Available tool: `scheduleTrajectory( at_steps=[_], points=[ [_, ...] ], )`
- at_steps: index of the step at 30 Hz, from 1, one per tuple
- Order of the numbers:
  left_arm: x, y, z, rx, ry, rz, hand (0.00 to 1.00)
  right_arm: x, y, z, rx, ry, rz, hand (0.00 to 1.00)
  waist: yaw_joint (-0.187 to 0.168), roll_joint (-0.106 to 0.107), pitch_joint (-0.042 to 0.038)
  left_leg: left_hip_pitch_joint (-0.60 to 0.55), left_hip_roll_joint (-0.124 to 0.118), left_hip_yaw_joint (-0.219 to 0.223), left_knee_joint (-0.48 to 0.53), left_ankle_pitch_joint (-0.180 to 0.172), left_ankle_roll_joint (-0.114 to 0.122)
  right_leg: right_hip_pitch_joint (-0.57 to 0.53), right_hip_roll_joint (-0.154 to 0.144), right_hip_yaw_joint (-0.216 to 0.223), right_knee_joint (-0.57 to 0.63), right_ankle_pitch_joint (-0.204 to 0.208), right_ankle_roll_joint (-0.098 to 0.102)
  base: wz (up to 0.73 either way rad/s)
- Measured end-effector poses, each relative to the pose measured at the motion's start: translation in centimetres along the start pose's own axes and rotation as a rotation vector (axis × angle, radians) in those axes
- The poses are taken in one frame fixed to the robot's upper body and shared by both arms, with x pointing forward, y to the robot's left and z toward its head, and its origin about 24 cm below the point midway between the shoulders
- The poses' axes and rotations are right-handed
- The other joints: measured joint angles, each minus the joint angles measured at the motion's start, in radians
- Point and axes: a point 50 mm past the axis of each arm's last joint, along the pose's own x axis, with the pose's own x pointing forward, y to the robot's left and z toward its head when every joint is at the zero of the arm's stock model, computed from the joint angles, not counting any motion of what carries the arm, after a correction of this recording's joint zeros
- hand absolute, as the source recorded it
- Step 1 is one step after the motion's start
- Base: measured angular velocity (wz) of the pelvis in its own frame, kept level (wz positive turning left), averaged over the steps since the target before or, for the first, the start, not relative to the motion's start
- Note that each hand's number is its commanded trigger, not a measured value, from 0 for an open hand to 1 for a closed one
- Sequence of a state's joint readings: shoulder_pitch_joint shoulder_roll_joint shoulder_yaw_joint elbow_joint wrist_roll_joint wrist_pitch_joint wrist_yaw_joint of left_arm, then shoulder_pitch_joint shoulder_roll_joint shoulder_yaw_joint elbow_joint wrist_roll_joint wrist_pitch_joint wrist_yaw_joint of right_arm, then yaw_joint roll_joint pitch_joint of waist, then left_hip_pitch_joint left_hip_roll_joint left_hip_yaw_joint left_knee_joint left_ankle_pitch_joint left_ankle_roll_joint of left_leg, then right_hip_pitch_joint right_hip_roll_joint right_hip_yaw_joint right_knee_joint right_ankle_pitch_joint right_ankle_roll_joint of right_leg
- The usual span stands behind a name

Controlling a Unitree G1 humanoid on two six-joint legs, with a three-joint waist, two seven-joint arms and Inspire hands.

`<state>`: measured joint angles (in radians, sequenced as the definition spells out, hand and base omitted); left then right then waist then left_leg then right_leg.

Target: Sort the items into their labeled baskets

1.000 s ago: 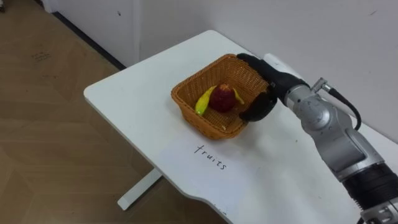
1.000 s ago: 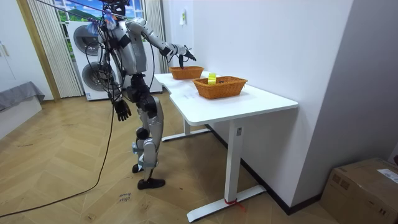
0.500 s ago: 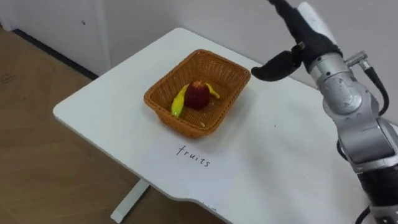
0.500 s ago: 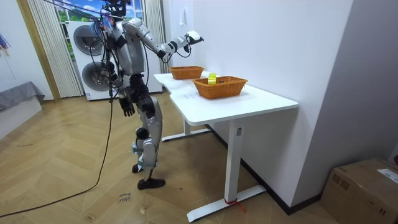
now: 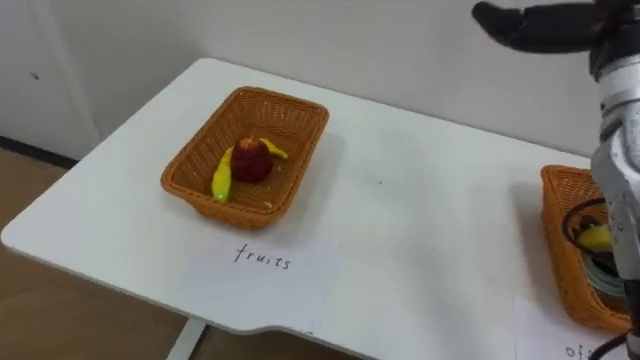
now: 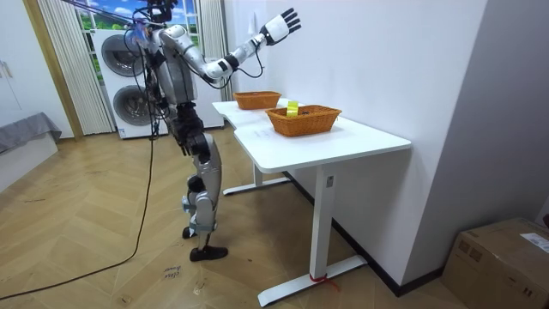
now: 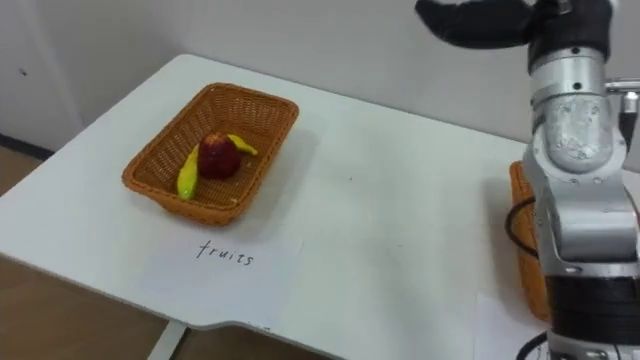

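Holding red apple (image 5: 252, 162), curved yellow banana (image 5: 221, 180) — woven wicker basket (image 5: 290, 112); right hand (image 6: 280, 27) raised, fingers (image 6: 290, 17) spread.

The robot stands upright on both legs, its torso turned toward the room view's right. Its right arm (image 6: 227, 62) is lifted from the shoulder and reaches up and out at a slant, elbow clearly bent, so that the right hand (image 6: 281, 24) is at about head height. That hand holds nothing, and its fingers (image 6: 292, 15) are straight and fanned apart. In the eye views the same arm rises as a silver column at the right edge, with the dark hand at the very top, stretched toward the left. The left arm (image 6: 168, 77) hangs down along the body, with the left hand (image 6: 183, 142) low beside the hip.
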<state>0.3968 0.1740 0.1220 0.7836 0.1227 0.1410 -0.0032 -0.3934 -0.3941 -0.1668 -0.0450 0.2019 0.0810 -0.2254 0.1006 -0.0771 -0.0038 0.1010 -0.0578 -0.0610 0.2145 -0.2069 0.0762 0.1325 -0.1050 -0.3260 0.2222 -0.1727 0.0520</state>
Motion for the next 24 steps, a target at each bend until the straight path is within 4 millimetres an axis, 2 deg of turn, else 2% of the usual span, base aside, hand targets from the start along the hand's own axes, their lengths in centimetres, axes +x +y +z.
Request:
scheduleTrajectory(
  at_steps=[2,3,6,9,12,15,18,21,24],
  points=[
    [0.1,-0.1,0.1,-0.005,-0.006,-0.003,0.0,0.0,-0.5,0.1,0.034,0.0,-0.036,0.0,-0.015,0.002,0.0004,0.0,0.005,0.013,-0.004,0.001,-0.001,-0.007,0.003,0.011,0.0,0.004,-0.003,-0.25],
    [0.1,-0.1,0.1,-0.013,-0.008,-0.005,0.0,0.0,-0.6,0.1,0.05,0.0,-0.047,0.0,-0.031,-0.001,-0.0028,0.0,0.007,0.02,-0.005,0.001,-0.001,-0.012,0.005,0.017,0.0,0.005,-0.005,-0.13],
    [0.1,-0.1,0.2,-0.024,-0.015,-0.009,0.0,0.2,-1.2,0.6,0.054,-0.012,-0.061,0.0,-0.069,0.0,-0.003,0.006,0.011,0.03,-0.011,0.0,-0.003,-0.013,0.01,0.029,-0.002,0.007,-0.006,-0.12],
    [0.2,0.1,0.6,-0.041,-0.03,-0.003,0.0,0.0,-2.7,1.7,0.066,-0.056,-0.106,0.0,-0.079,-0.003,-0.0046,0.004,0.018,0.051,-0.02,-0.001,-0.006,-0.03,0.02,0.066,-0.001,0.008,-0.007,-0.23],
    [0.2,0.4,0.7,-0.056,-0.034,0.012,0.0,0.0,-3.6,2.8,0.086,-0.107,-0.158,0.0,-0.108,-0.004,-0.0047,-0.004,0.029,0.077,-0.02,-0.003,-0.01,-0.048,0.029,0.078,-0.003,0.016,-0.015,-0.23],
    [0.2,0.5,0.9,-0.063,-0.042,0.028,0.0,-0.9,-5.3,2.3,0.103,-0.09,-0.239,0.0,-0.128,-0.009,-0.0081,-0.001,0.037,0.092,-0.028,-0.006,-0.015,-0.046,0.04,0.092,-0.02,0.021,-0.02,-0.17],
    [0.3,0.5,1.5,-0.063,-0.059,0.033,0.0,-1.5,-6.9,1.8,0.12,-0.066,-0.311,0.0,-0.144,-0.008,-0.006,0.0,0.046,0.113,-0.03,-0.009,-0.02,-0.052,0.051,0.112,-0.025,0.027,-0.023,-0.21],
    [0.4,0.5,2.0,-0.064,-0.08,0.035,0.0,-1.8,-7.9,1.8,0.123,-0.065,-0.36,0.0,-0.16,0.002,0.0008,0.014,0.053,0.133,-0.039,-0.012,-0.024,-0.052,0.06,0.138,-0.03,0.03,-0.029,-0.26],
    [0.4,0.6,2.2,-0.066,-0.095,0.043,0.0,-2.4,-8.8,1.4,0.109,-0.047,-0.409,0.0,-0.186,0.003,0.0002,0.017,0.061,0.147,-0.044,-0.013,-0.028,-0.056,0.068,0.153,-0.034,0.034,-0.032,-0.19]
  ],
)
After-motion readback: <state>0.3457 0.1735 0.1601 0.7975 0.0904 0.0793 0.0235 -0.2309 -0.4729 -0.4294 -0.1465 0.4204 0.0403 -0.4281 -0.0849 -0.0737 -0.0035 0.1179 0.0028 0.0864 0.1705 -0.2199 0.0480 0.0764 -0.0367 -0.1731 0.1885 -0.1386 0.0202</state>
